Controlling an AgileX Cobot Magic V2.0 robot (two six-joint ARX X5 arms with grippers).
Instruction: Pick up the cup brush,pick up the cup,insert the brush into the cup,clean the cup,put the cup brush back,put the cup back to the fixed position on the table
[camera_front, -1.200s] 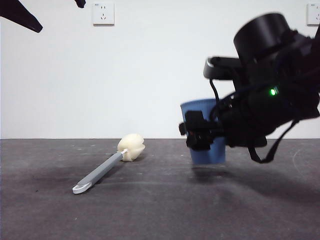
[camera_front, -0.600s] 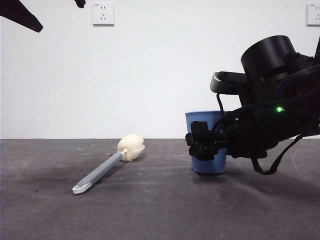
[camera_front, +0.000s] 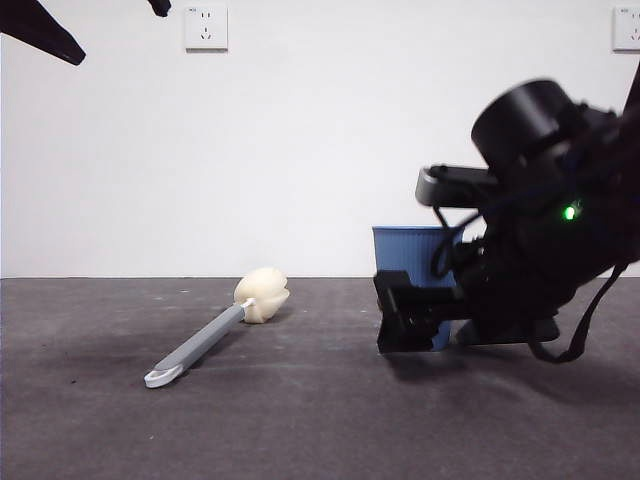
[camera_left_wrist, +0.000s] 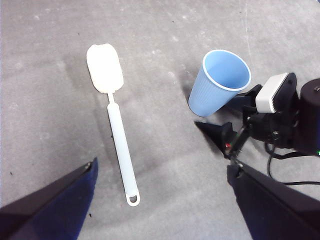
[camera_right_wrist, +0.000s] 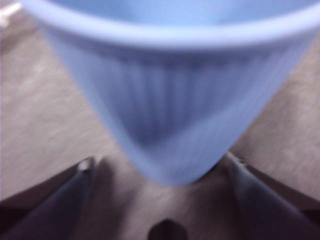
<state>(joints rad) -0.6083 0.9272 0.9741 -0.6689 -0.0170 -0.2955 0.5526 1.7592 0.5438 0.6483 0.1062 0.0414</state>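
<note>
The blue ribbed cup (camera_front: 405, 252) stands upright on the table (camera_front: 300, 420); it also shows in the left wrist view (camera_left_wrist: 220, 82) and, blurred, fills the right wrist view (camera_right_wrist: 165, 110). My right gripper (camera_front: 405, 322) is low at the cup's base, its jaws open on either side of the cup and apart from it (camera_right_wrist: 160, 175). The cup brush (camera_front: 205, 342) lies flat to the left of the cup, with its cream sponge head (camera_front: 263, 296) toward the wall; it also shows in the left wrist view (camera_left_wrist: 117, 145). My left gripper (camera_left_wrist: 161, 167) is open and empty, high above the table.
The left arm shows only as a black tip (camera_front: 40, 30) at the front view's top left corner. Two white wall sockets (camera_front: 206, 27) (camera_front: 627, 28) sit on the white wall behind. The right arm's dark body (camera_front: 540, 250) fills the right side partly in front of the cup.
The right gripper lowered the tilted cup onto the table, then opened and dropped to the cup's base. The cup now stands upright. The brush and the left arm have not moved.
</note>
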